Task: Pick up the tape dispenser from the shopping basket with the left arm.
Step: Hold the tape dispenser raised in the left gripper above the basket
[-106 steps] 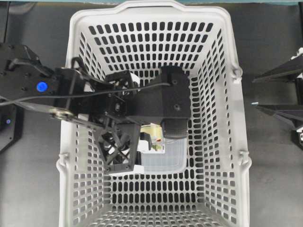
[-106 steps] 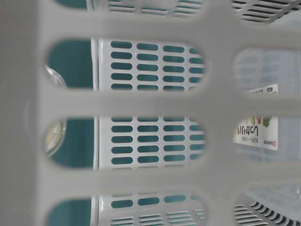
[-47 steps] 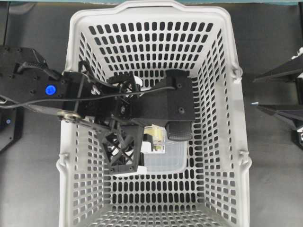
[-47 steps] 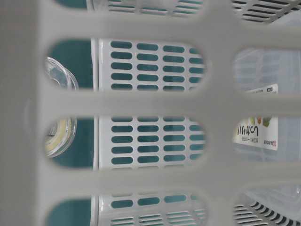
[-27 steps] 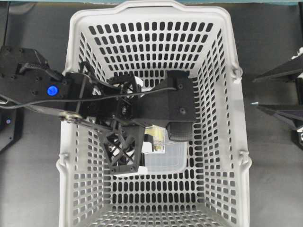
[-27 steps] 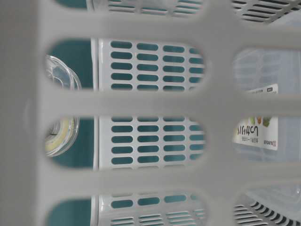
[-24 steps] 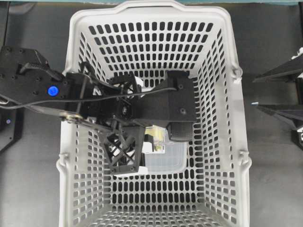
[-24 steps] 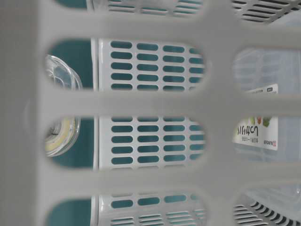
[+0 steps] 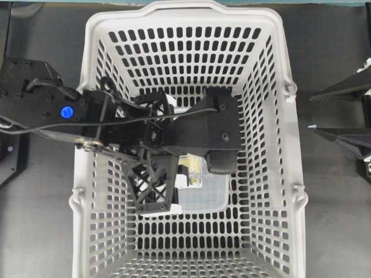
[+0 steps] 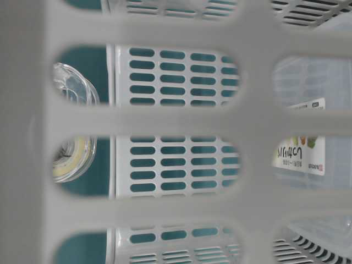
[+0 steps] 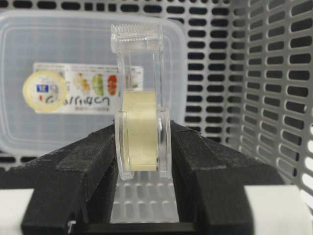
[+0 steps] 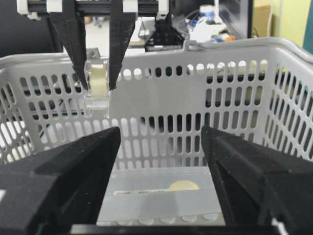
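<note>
The shopping basket [image 9: 272, 145] fills the centre of the overhead frame. The left arm [image 9: 87, 116] reaches in from the left edge. A clear food container [image 9: 206, 197] lies on the basket floor, lower centre. The left gripper [image 11: 142, 147] is clamped on the tape dispenser [image 11: 139, 127], which stands upright between the two black fingers [image 11: 83, 166], raised above the container and clear of the floor. The right gripper [image 12: 161, 161] sits outside the basket at the right edge, fingers spread wide, holding nothing.
</note>
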